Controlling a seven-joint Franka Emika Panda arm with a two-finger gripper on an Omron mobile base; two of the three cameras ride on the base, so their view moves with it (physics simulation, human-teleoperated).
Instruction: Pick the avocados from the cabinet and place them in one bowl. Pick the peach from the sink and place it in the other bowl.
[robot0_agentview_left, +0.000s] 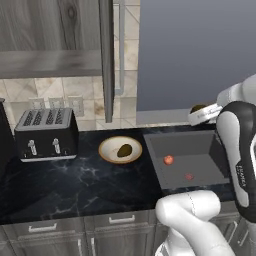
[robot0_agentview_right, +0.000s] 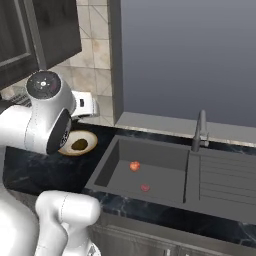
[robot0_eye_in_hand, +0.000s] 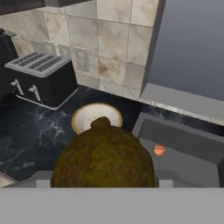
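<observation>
My gripper (robot0_agentview_left: 200, 111) is shut on a dark olive-brown avocado (robot0_agentview_left: 198, 107), held in the air over the counter beside the sink (robot0_agentview_left: 200, 145). Seen from the hand, this avocado (robot0_eye_in_hand: 103, 157) bulks large in front of the tan bowl (robot0_eye_in_hand: 87, 116). The bowl (robot0_agentview_left: 107, 152) rests on the dark counter between toaster and sink, with another avocado (robot0_agentview_left: 124, 150) lying in it. The orange-red peach (robot0_agentview_left: 168, 160) lies on the sink floor near its left wall; it also appears as peach (robot0_agentview_right: 134, 166) and peach (robot0_eye_in_hand: 159, 150). The cabinet (robot0_agentview_left: 50, 30) hangs at upper left, its door (robot0_agentview_left: 106, 60) swung open.
A black toaster (robot0_agentview_left: 46, 134) stands left of the bowl. A grey faucet (robot0_agentview_right: 200, 130) and a ridged drainboard (robot0_agentview_right: 225, 175) lie right of the basin. A small red spot (robot0_agentview_left: 189, 176) marks the basin floor. My own arm rises close to the sink's right side.
</observation>
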